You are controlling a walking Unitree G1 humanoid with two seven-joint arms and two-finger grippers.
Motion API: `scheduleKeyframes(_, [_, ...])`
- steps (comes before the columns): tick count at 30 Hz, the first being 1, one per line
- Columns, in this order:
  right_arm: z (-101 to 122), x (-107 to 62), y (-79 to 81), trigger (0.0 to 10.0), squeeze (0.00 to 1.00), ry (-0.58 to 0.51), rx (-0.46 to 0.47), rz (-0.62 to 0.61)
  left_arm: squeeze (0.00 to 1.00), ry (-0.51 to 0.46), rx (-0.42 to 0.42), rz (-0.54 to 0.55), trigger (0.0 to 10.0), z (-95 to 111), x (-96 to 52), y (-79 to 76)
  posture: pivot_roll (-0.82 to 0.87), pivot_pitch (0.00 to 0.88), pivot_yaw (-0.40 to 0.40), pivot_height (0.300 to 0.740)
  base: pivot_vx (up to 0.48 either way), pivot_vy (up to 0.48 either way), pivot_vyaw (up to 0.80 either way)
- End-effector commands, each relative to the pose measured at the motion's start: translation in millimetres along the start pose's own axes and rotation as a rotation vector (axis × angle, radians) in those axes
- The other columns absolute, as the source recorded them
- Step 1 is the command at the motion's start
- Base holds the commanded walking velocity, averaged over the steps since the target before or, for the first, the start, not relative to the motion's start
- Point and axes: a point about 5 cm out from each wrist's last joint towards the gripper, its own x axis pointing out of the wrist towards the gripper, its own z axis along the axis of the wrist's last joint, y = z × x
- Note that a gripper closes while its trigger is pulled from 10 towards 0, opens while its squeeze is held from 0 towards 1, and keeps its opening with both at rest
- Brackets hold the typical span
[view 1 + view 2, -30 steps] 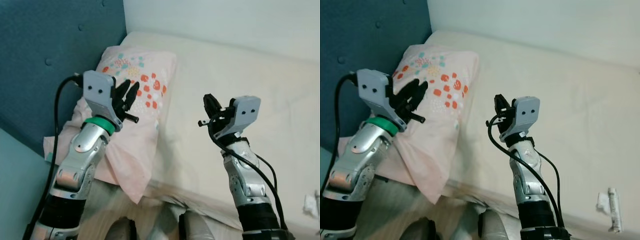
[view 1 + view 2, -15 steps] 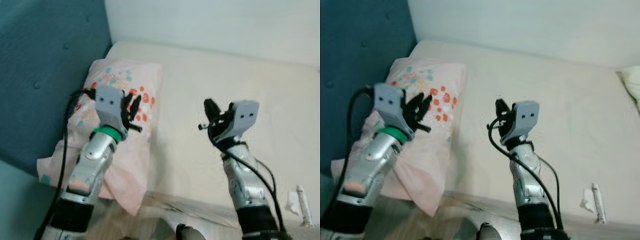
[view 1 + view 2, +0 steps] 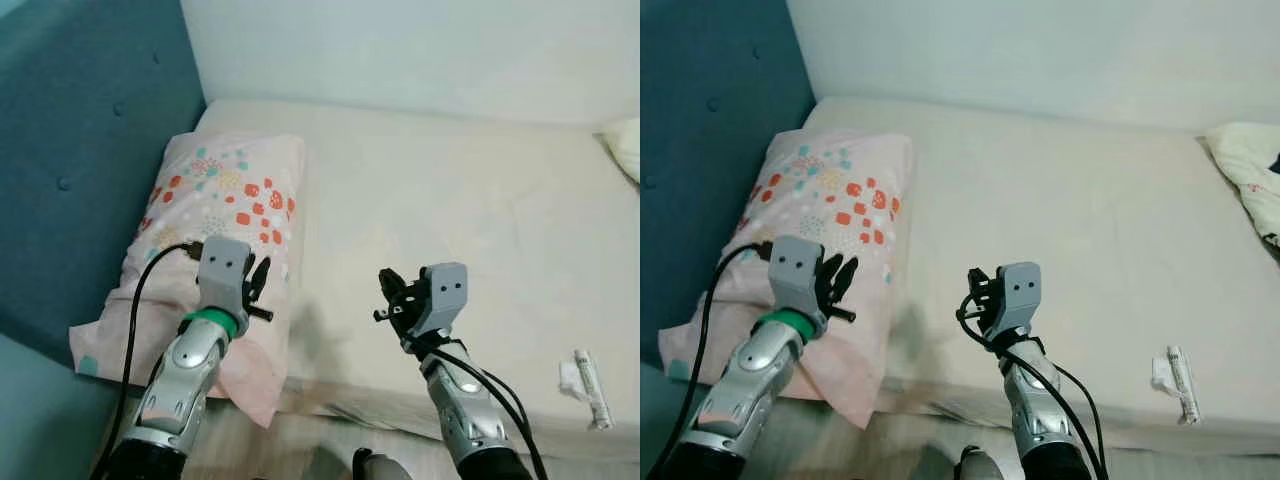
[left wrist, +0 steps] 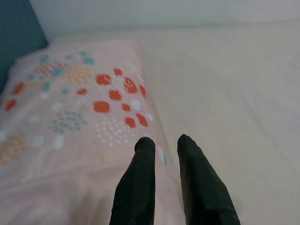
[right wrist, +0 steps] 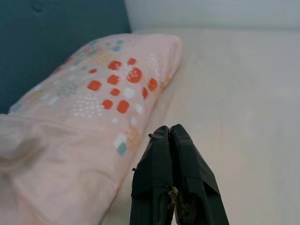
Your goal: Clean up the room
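A pink pillow [image 3: 220, 215] with red and teal dots lies at the head of the cream mattress [image 3: 450, 200], against the blue headboard [image 3: 80, 110]. My left gripper [image 3: 260, 275] hovers over the pillow's near right corner, its fingers [image 4: 143, 154] a little apart with nothing between them. My right gripper [image 3: 388, 288] hangs above the bare mattress near its front edge, to the right of the pillow. Its fingers [image 5: 169, 136] are pressed together and hold nothing. A white tube [image 3: 1180, 372] with a crumpled white scrap beside it lies near the bed's front right edge.
A pale wall [image 3: 400, 50] runs behind the bed. A cream, patterned piece of bedding [image 3: 1248, 170] lies at the far right of the mattress. The bed's front edge [image 3: 340, 400] is right below my arms.
The camera has pulled back and shows more of the bed, now with the right-hand bedding. Both arms sit lower in the picture, and the left gripper is over the pillow's near corner.
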Motion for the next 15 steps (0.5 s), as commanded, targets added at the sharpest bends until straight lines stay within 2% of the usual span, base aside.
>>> scheduleKeyframes(1, [-2.2,0.5,2.9,10.0,0.00,0.002,-0.004,0.011,0.00,0.012,0.012,0.014,10.0,-5.8,-1.6,0.7,0.02,0.089,0.009,0.740,0.000,0.000,0.00])
scheduleKeyframes(6, [1.3,4.6,4.7,10.0,0.00,-0.020,-0.001,0.016,0.00,-0.003,0.016,0.026,10.0,-3.9,1.0,0.3,0.01,0.086,0.013,0.740,0.000,0.000,0.00])
scheduleKeyframes(15, [-4.1,2.4,5.8,10.0,0.00,-0.010,0.002,0.013,0.00,-0.014,0.023,0.042,10.0,-3.1,3.6,0.4,0.01,0.090,0.016,0.740,0.000,0.000,0.00])
